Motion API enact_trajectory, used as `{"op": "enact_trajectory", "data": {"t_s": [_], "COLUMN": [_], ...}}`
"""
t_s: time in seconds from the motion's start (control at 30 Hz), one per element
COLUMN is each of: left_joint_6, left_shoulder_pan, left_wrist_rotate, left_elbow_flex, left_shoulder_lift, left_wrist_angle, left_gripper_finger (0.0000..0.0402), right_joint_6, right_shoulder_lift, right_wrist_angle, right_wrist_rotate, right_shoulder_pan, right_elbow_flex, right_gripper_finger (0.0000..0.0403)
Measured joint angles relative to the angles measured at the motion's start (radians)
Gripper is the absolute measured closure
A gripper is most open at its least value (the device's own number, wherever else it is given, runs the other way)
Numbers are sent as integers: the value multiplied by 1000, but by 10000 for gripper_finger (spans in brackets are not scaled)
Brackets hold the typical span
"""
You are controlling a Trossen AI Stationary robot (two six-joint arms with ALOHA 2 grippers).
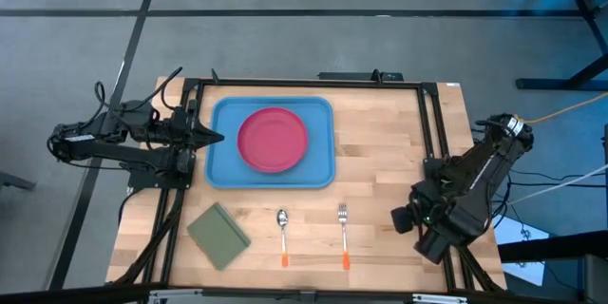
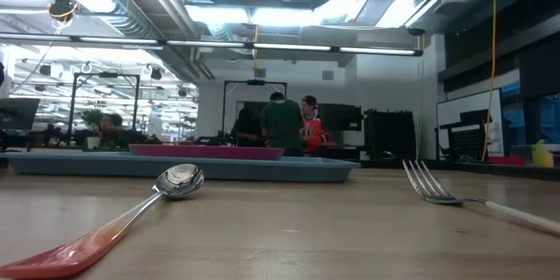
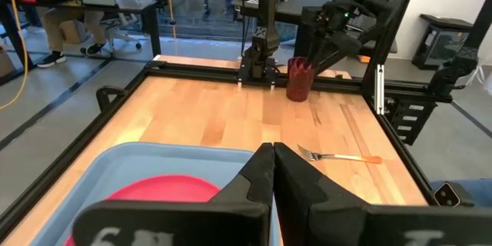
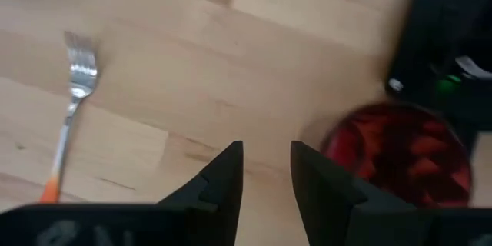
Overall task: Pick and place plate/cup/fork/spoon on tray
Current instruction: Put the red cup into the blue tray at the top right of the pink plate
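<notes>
One item, the plate (image 1: 273, 139), already sits in the tray (image 1: 221, 173). Right end effector (image 4: 267, 171), fingers slightly apart, hovers at the worktop's right edge just beside the upright cup (image 4: 400, 154). Left end effector (image 3: 273, 173) is closed over the tray.

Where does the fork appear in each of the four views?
High view: the fork lies on the bare wood, right of the spoon.
Low view: fork at right, spoon at left.
Left wrist view: fork beyond the tray.
Right wrist view: fork at left.
Shared landmark: its metal tines.
</notes>
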Motion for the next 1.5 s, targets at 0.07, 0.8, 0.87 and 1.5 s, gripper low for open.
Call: {"op": "enact_trajectory", "data": {"t_s": [0.07,0.8,0.87,1.5], "left_joint_6": [0,0,0,0], "left_shoulder_pan": [0,0,0,0], "left_wrist_rotate": [0,0,0,0], "left_elbow_flex": [0,0,0,0], "left_shoulder_lift": [0,0,0,0], "left_wrist_angle": [0,0,0,0], "left_gripper_finger": [401,401,401,401], "right_joint_6": [48,95,95,-7], "right_shoulder_lift": [0,120,143,220], "right_wrist_angle": [-7,-11,-13,-16], "right_wrist_rotate": [-36,-148,-150,-164], "right_shoulder_pan": [14,37,37,7], "right_elbow_flex": [0,-25,-25,-26], "right_gripper_finger": [289,289,289,292]}}
